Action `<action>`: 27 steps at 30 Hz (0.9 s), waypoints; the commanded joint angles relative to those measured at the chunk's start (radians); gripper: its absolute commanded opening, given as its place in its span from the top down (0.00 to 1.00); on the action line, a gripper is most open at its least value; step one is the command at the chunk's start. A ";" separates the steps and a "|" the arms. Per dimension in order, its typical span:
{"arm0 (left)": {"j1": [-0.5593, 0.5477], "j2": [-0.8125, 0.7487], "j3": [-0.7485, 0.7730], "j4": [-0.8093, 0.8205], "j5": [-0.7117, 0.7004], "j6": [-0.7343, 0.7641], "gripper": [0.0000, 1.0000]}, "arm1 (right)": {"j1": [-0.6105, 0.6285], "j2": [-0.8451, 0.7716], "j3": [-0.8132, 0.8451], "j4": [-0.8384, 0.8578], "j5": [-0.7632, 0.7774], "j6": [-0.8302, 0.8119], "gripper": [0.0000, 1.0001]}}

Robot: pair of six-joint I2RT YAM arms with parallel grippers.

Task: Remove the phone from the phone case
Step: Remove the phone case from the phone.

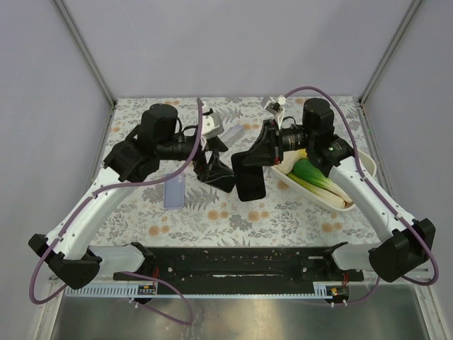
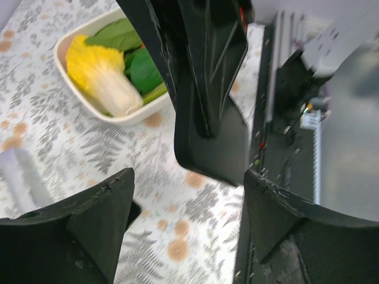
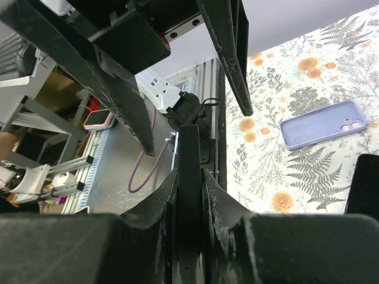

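Top external, phone [image 1: 249, 185] in right claw [image 1: 253, 163], long axis near-far

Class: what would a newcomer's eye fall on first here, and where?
A black phone is held up over the middle of the table, its edge clamped in the right hand. A lilac phone case lies flat on the table left of it, and the left hand is open close by the phone. At the right, a white dish holds leafy greens.

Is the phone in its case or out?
Out. The right fingers hold the black phone aloft; the purple case lies apart on the table.
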 commanded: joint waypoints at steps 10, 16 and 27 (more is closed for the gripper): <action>0.029 0.102 -0.011 0.316 0.294 -0.441 0.41 | 0.008 -0.084 0.019 0.046 0.059 -0.022 1.00; 0.029 0.114 -0.041 0.336 0.346 -0.442 0.45 | 0.008 -0.081 0.028 0.052 0.084 -0.006 1.00; 0.017 0.105 -0.080 0.346 0.351 -0.412 0.62 | 0.008 -0.060 0.045 0.098 0.090 0.053 1.00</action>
